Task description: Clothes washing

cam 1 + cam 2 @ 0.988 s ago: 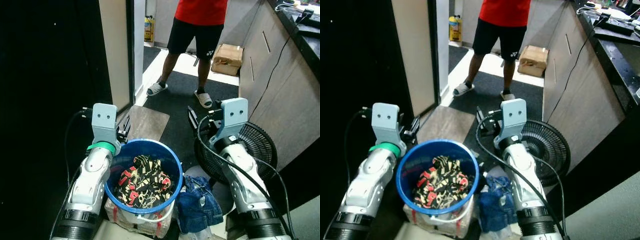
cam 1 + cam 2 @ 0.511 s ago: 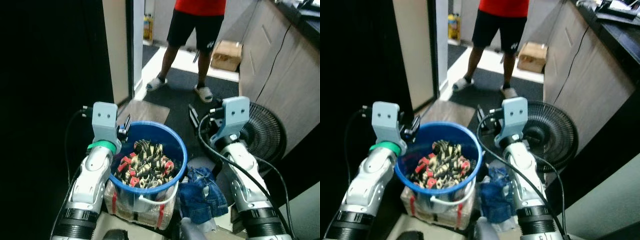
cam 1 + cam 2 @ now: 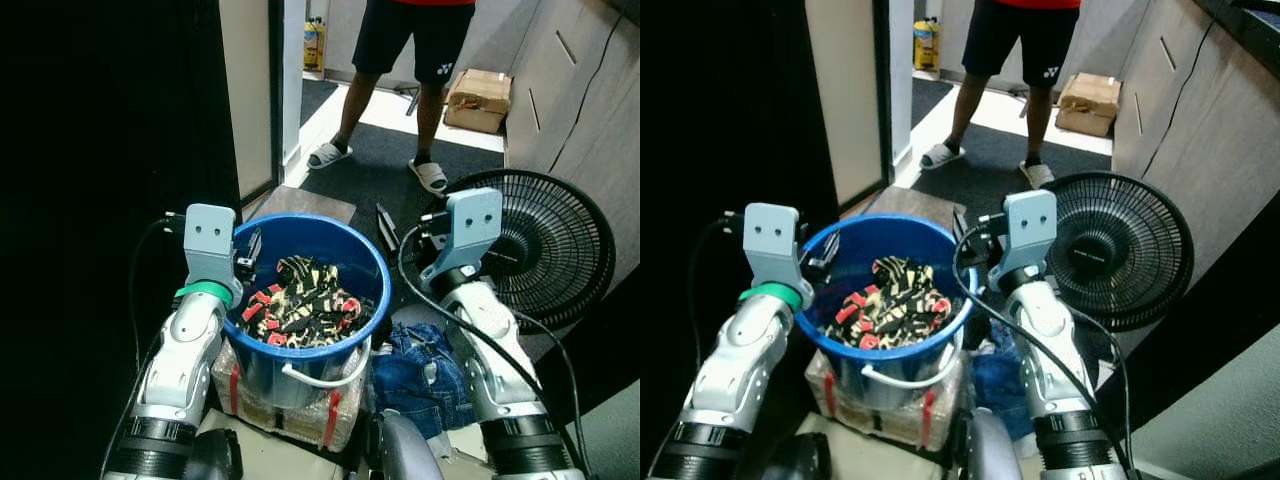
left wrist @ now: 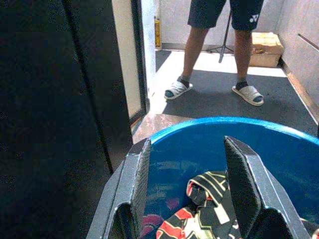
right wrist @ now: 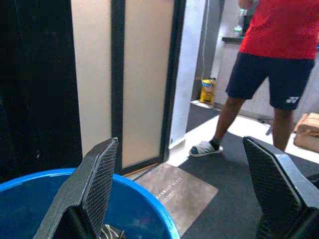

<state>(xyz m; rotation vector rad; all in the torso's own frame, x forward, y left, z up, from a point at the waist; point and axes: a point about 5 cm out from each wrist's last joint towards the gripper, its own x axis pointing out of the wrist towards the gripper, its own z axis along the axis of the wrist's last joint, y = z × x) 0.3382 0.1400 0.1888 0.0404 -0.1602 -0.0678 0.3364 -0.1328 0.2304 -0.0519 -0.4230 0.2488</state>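
I've got the round blue plastic bucket [image 3: 312, 290] right between my two arms, its smooth wall glossy and a white wire-like handle hanging off its near rim. It sits on a clear-wrapped bundle with red tape [image 3: 285, 405]. Inside lies the crumpled laundry [image 3: 300, 305], a soft cloth patterned in black, red and cream. Beside the bucket on my right is a heap of blue denim [image 3: 420, 375], rumpled, touching the bundle's side.

My left gripper [image 4: 187, 186] hovers at the bucket's left rim with its ribbed black fingers spread apart, the rim and the cloth showing between them. My right gripper [image 5: 192, 191] is at the right rim, fingers also wide apart (the mesh texture on the pads is plain in the wrist view).

Behind my right arm stands a round black floor fan [image 3: 540, 245] with a wire grille. A person in dark shorts and white slippers [image 3: 400, 60] stands on the dark carpet by the doorway, near a cardboard box [image 3: 478, 100].

Against half a second ago, my head camera has shifted: the bucket now sits higher in the picture, the fan shows whole, and the person shows from the waist down. Both arms have come down towards the bucket.
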